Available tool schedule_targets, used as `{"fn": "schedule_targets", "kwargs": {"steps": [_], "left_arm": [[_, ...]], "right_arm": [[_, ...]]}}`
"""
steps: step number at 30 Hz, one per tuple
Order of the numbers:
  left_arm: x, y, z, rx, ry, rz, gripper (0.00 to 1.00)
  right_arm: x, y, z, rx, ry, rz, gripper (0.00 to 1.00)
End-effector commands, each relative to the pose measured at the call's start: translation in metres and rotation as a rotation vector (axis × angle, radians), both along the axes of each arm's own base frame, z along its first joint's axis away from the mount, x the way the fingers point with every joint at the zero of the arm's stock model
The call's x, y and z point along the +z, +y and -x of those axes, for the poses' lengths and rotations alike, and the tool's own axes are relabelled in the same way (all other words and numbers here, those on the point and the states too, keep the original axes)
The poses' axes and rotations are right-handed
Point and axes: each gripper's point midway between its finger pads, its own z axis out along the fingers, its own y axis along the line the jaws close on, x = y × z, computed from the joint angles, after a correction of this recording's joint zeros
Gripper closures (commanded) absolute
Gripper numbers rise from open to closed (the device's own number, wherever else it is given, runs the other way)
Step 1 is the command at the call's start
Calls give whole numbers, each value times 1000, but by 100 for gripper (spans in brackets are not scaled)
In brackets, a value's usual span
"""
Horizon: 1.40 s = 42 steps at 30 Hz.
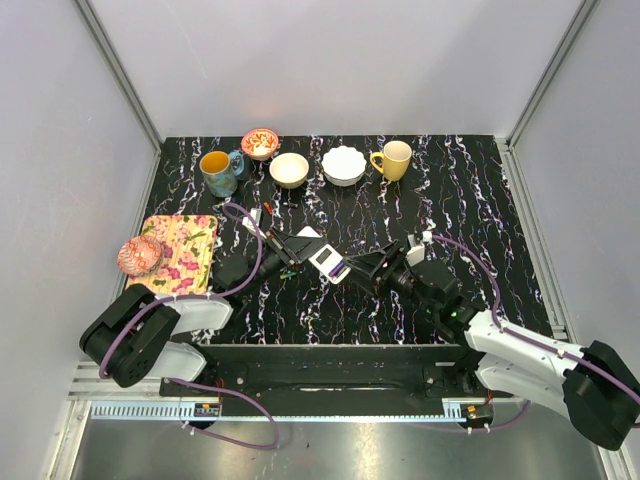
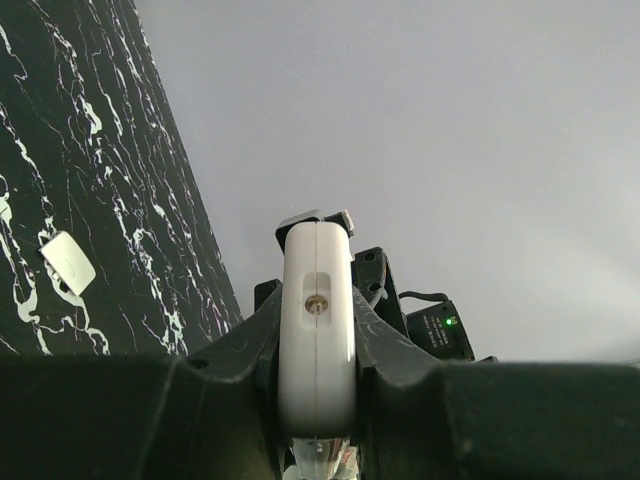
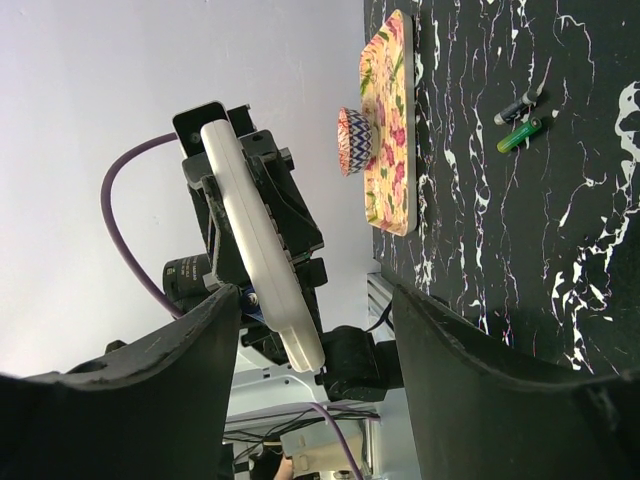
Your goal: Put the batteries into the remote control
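My left gripper (image 1: 303,256) is shut on the remote control (image 1: 326,262) and holds it above the table's middle, white back up. In the left wrist view the remote control (image 2: 318,330) stands edge-on, clamped between both fingers. My right gripper (image 1: 357,266) is open just to the right of it, its tips near the remote's end, where something small and purple shows. From the right wrist the remote control (image 3: 262,250) lies ahead of my open right gripper (image 3: 315,300). A dark battery (image 3: 520,104) and a green battery (image 3: 527,131) lie on the table. A small white cover (image 2: 68,262) lies flat nearby.
A floral tray (image 1: 190,252) with a patterned cup (image 1: 140,255) sits at the left. Along the back stand a blue mug (image 1: 218,170), a red-patterned bowl (image 1: 260,142), a cream bowl (image 1: 289,169), a white bowl (image 1: 343,165) and a yellow mug (image 1: 394,159).
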Motion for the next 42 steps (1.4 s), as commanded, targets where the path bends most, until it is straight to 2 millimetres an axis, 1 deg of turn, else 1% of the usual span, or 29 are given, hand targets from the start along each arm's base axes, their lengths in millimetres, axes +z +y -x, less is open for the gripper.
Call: {"fn": "schedule_targets", "kwargs": {"steps": [1, 10, 27, 30, 37, 42], "left_arm": [[121, 27, 26, 32, -388, 310, 100], [128, 31, 22, 59, -391, 333, 100], [153, 39, 16, 115, -424, 391, 100], [156, 39, 17, 109, -430, 396, 100], [159, 33, 21, 88, -428, 408, 100], [164, 32, 22, 90, -434, 418, 100]], "right_arm": [[-5, 4, 4, 41, 8, 16, 34], [-9, 5, 6, 54, 19, 19, 34], [-12, 7, 6, 60, 31, 2, 34], [-14, 8, 7, 61, 37, -5, 35], [-12, 11, 5, 69, 34, -17, 35], [-11, 14, 4, 77, 31, -21, 35]]}}
